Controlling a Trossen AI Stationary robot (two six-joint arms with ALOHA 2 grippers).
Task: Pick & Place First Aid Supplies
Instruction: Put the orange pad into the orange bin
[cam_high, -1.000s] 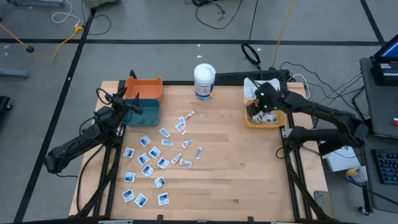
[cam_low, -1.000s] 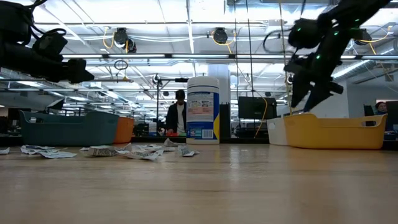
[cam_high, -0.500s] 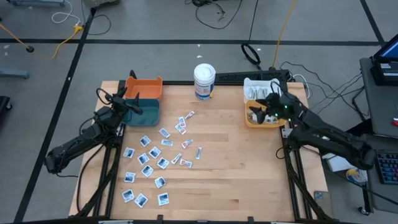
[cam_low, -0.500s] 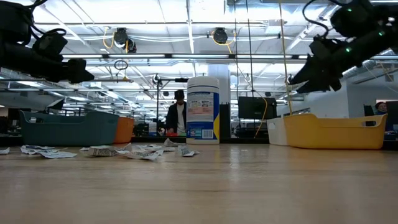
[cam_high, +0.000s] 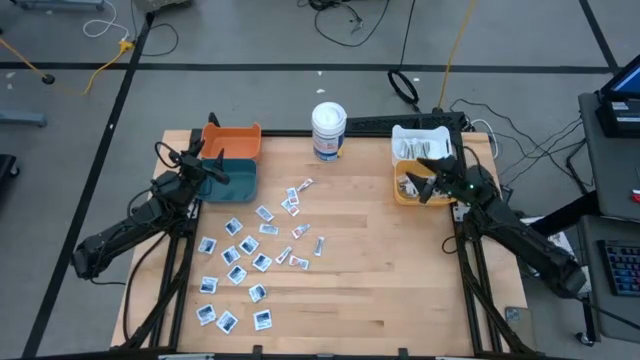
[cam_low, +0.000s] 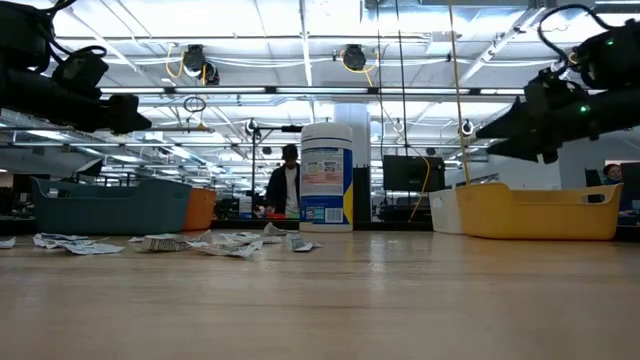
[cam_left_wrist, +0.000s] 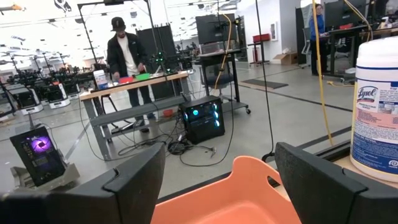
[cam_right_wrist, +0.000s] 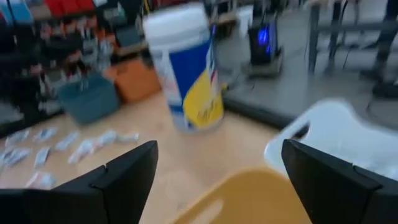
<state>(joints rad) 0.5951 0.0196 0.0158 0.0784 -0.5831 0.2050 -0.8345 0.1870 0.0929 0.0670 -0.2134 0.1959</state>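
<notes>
The first aid supplies (cam_high: 250, 255) lie scattered as small flat packets on the table's left half; the low view shows them (cam_low: 225, 243) too, and the right wrist view has them (cam_right_wrist: 81, 148) farther off. My left gripper (cam_high: 222, 172) hovers open and level above the teal bin (cam_high: 230, 180), facing the orange bin (cam_left_wrist: 242, 196). My right gripper (cam_high: 424, 184) stands open and level over the yellow bin (cam_high: 428, 192); in its wrist view the yellow bin's rim (cam_right_wrist: 249, 199) shows between the fingers. Neither gripper holds anything.
A tall white tub (cam_high: 328, 130) with a blue label stands at the far middle. The orange bin (cam_high: 232, 140) sits behind the teal one, the white bin (cam_high: 420, 143) behind the yellow one. Bare wood lies at centre and near right. A person (cam_low: 287, 185) stands beyond the table.
My right arm has folded back toward the table's right edge. Its gripper has tipped up from pointing down into the yellow bin to level, and now sits higher above that bin's right side. The left arm and the packets have kept still.
</notes>
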